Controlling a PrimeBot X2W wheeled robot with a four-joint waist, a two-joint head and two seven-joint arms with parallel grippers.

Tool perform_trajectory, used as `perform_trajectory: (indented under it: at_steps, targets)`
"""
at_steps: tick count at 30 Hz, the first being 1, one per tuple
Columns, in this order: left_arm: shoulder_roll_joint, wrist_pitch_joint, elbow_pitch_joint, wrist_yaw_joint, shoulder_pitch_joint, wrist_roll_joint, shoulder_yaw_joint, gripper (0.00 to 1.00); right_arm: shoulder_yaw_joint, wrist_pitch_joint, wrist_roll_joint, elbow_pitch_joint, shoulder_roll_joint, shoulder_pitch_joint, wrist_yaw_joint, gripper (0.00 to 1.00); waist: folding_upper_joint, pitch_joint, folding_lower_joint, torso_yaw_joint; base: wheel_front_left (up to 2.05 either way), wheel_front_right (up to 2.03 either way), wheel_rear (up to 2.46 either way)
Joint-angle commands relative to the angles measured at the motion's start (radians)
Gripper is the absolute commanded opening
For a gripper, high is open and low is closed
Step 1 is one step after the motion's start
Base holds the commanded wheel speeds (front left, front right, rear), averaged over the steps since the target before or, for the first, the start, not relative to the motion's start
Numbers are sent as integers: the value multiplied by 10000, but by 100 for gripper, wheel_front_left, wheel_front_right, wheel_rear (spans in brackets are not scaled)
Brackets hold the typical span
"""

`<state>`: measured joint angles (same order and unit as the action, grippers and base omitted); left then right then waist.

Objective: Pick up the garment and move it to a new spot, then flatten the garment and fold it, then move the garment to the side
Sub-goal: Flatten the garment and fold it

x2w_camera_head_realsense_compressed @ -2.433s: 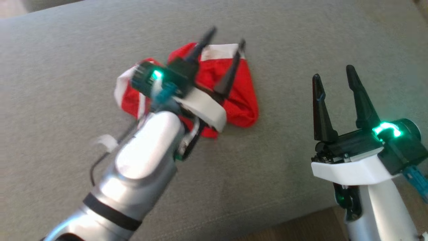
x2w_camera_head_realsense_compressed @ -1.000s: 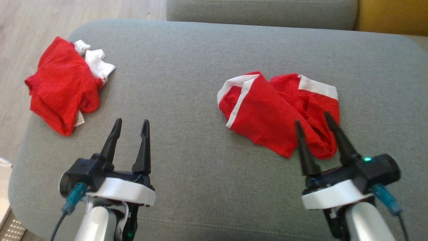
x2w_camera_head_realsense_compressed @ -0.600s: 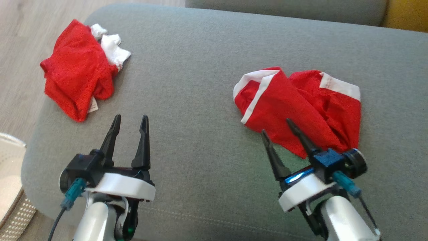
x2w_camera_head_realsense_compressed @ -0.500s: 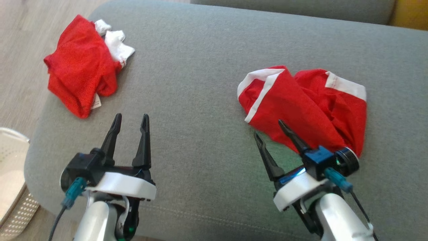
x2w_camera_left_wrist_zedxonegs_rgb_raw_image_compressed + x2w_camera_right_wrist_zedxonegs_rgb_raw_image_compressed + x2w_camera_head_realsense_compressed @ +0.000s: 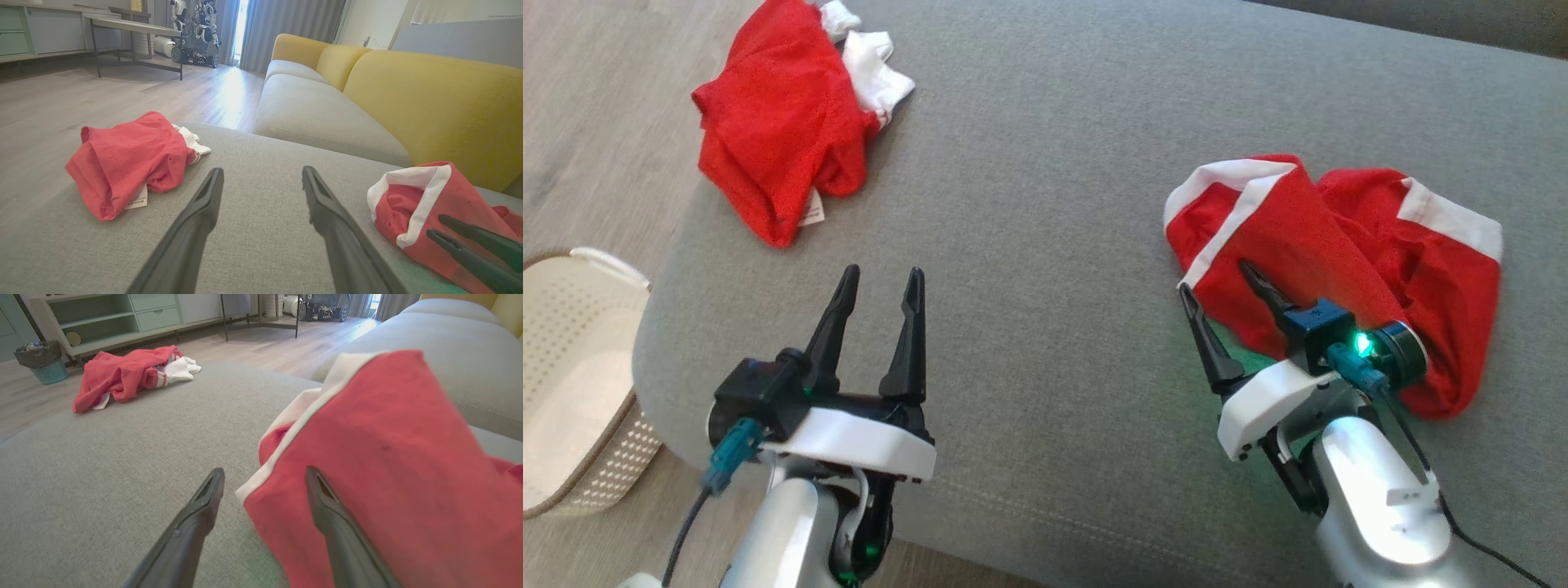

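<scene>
Here, at the near edge of the cushion [image 5: 1045,196], the left gripper [image 5: 884,271] hovers over the cushion's bare left half, jaws wide apart and empty. The right gripper [image 5: 1213,276] is over the cushion's right half, jaws just as wide and holding nothing. One finger stands over bare cushion and the other over red cloth, so the garment's near-left border runs between them. Whether a fingertip touches the cloth I cannot tell.

The garment [image 5: 1347,245] lies crumpled on the right half of the cushion, just beyond that gripper. It is red, with white trim [image 5: 1232,219] along the edge towards the cushion's middle and a white band [image 5: 1450,222] on the side towards the cushion's right end. It looks like shorts, bunched in two lobes with deep folds between them.

It should handle as light, limp, thin cloth: no stiffness, nothing fragile, likely to sag and drag on the cushion's coarse weave rather than slide. A pinch on one layer would probably lift only a flap. The trim is the better hold, since it is doubled, firmer and easy to see, and it lies between the open fingers. For flattening, a second hold on the band seems sensible.

Farther off, at the cushion's far-left corner, a second red and white heap [image 5: 776,139] lies well apart. Off the cushion's left side a basket [image 5: 605,457] stands on the floor [image 5: 596,98]. Past the cushion's far side, the left wrist view shows a yellow sofa [image 5: 429,98].
</scene>
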<state>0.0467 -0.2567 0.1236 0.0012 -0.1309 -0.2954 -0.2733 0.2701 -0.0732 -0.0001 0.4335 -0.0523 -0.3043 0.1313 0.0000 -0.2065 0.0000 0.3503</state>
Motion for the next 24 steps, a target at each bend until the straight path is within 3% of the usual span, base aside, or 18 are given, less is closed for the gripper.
perform_trajectory:
  at_steps: [1, 14, 15, 16, 17, 18, 24]
  targets:
    - [36, -51, -366, 42, -391, -91, 304, 100, 142, 1, -41, -168, 20, -421, -6, 100, 0, -67, 0, 115, 0, 0, 0]
    - [36, -51, -420, 146, -439, -317, 106, 100, -105, 175, -285, 1013, 20, -993, -6, 100, 0, -279, 0, 514, 0, 0, 0]
    - [36, -51, -424, 151, -446, -324, 106, 100, -113, 189, -281, 1083, 20, -1014, -6, 77, 0, -291, 0, 517, 0, 0, 0]
    - [36, -51, -428, 155, -451, -329, 109, 100, -111, 193, -272, 1143, 20, -1036, -6, 46, 0, -301, 0, 514, 0, 0, 0]
    - [36, -51, -430, 164, -453, -334, 114, 100, -110, 186, -267, 1198, 20, -1058, -6, 32, 0, -308, 0, 507, 0, 0, 0]
    - [36, -51, -429, 173, -455, -341, 117, 100, -108, 174, -265, 1250, 20, -1080, -6, 0, 0, -312, 0, 498, 0, 0, 0]
    - [36, -51, -391, 178, -455, -359, 161, 100, -110, -82, -197, 1267, 20, -1120, -6, 0, 0, -258, 0, 357, 0, 0, 0]
